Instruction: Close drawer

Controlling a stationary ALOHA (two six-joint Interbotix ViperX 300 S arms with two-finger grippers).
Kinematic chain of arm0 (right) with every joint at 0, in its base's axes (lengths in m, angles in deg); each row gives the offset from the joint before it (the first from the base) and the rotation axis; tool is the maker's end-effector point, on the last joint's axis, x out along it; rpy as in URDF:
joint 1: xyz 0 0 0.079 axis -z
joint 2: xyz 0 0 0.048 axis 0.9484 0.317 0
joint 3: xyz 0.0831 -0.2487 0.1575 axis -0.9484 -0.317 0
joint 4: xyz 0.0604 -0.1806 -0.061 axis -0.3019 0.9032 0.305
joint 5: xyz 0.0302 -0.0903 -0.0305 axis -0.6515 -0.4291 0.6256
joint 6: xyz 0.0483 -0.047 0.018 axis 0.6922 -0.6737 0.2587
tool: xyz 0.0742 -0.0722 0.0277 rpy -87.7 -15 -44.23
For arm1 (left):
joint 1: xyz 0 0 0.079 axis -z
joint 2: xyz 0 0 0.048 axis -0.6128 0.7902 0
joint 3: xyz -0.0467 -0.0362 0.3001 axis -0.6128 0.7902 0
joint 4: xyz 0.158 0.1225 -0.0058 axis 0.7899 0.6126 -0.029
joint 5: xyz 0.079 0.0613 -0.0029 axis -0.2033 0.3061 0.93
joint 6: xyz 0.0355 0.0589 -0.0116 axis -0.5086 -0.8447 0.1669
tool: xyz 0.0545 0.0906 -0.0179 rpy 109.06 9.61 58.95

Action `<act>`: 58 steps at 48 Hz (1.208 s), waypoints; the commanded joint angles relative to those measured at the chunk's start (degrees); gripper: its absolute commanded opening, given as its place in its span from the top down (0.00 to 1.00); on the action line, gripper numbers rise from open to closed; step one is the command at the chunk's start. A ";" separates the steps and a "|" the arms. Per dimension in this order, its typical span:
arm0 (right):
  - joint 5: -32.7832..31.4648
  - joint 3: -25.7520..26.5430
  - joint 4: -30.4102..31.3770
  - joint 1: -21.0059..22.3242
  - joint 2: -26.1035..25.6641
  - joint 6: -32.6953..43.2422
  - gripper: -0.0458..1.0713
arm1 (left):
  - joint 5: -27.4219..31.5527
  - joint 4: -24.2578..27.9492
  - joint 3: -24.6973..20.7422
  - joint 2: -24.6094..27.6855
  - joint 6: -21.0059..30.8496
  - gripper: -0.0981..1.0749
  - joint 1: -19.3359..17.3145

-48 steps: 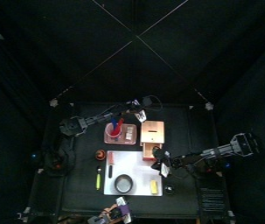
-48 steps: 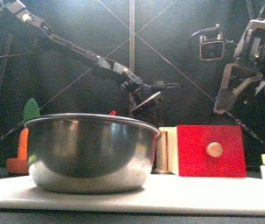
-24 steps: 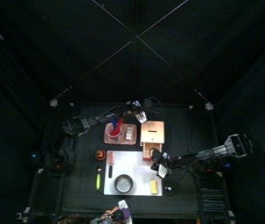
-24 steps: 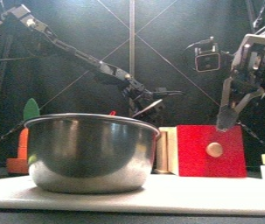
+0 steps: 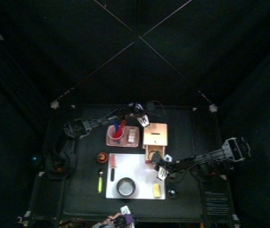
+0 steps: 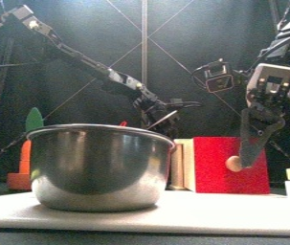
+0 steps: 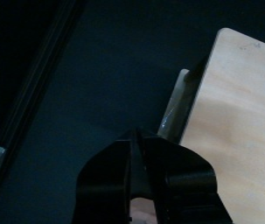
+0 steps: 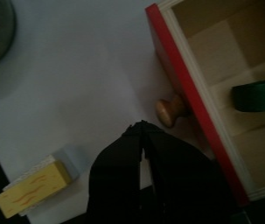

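Right hand (image 8: 142,140), jaws nearly together and holding nothing, hangs just beside the round wooden knob (image 8: 170,110) of the red-fronted wooden drawer (image 8: 222,83), open beside the white sheet (image 8: 82,87). Left hand (image 7: 141,157) grips nothing, jaws partly apart.

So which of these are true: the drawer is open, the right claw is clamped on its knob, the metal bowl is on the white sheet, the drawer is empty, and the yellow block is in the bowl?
1. The drawer is open. True.
2. The right gripper is clamped on the knob. False: its jaws are shut on nothing, close beside the knob.
3. The metal bowl stands on the white sheet. True.
4. The drawer is empty. False: a green thing lies inside.
5. The yellow block is in the bowl. False: it lies on the white sheet.
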 commanded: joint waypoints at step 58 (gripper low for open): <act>-5.10 1.76 16.87 17.75 -0.70 0.00 0.66 | 1.76 -0.18 0.09 -1.76 0.09 0.45 0.62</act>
